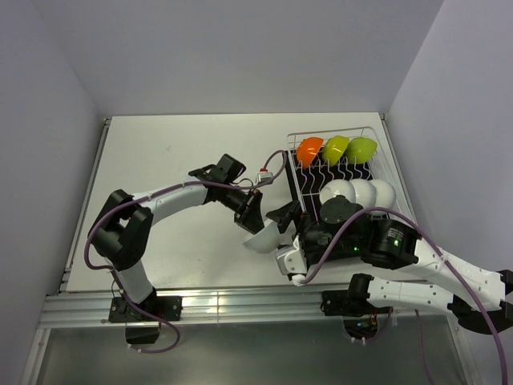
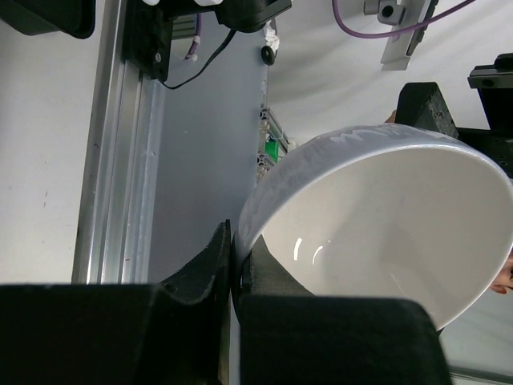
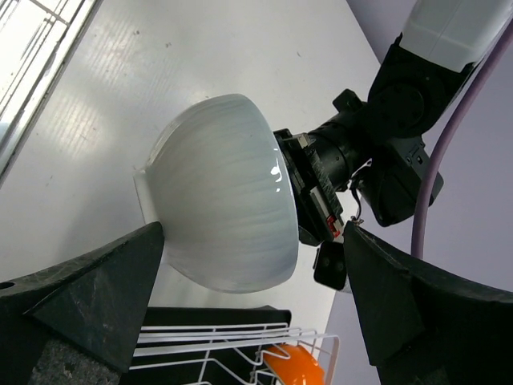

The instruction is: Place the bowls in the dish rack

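My left gripper (image 1: 252, 213) (image 2: 235, 273) is shut on the rim of a white bowl (image 1: 263, 237) (image 2: 385, 224), which it holds tilted above the table just left of the dish rack (image 1: 377, 164). My right gripper (image 1: 283, 228) (image 3: 252, 233) is open, with its fingers (image 3: 96, 297) standing wide on either side of that bowl (image 3: 224, 224). In the rack, an orange bowl (image 1: 309, 151) (image 3: 292, 369) and two lime green bowls (image 1: 336, 148) (image 1: 361, 148) stand on edge in the far row. Three white bowls (image 1: 365, 192) stand in the nearer row, partly hidden by the right arm.
The white wire rack (image 3: 240, 337) sits on a black tray at the table's right side, close to the right wall. The aluminium rail (image 2: 120, 160) runs along the table's near edge. The left arm's wrist (image 3: 385, 144) reaches in from the left.
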Action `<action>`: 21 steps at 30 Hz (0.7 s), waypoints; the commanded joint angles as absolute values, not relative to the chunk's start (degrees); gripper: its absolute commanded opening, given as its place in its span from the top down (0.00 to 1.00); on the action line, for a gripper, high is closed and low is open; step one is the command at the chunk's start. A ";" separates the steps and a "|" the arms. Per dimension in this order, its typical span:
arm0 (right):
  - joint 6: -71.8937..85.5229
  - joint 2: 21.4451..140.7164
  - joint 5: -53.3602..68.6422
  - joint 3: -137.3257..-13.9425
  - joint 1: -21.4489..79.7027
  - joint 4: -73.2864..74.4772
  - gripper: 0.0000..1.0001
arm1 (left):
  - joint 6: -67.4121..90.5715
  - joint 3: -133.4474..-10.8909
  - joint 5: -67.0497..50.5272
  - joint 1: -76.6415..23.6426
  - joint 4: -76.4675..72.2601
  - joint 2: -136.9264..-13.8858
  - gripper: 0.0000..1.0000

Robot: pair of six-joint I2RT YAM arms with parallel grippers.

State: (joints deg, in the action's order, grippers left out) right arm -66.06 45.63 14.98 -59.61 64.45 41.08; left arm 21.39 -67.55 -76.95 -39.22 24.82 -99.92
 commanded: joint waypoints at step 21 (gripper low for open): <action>-64.42 45.17 10.64 -59.77 67.41 41.41 0.01 | 16.44 -72.68 -84.02 -39.46 29.88 -100.81 1.00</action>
State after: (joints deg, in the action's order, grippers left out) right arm -65.43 45.80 13.41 -60.36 66.65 44.21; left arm 15.94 -70.39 -78.81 -39.20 30.72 -101.21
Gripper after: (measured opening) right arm 0.992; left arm 0.067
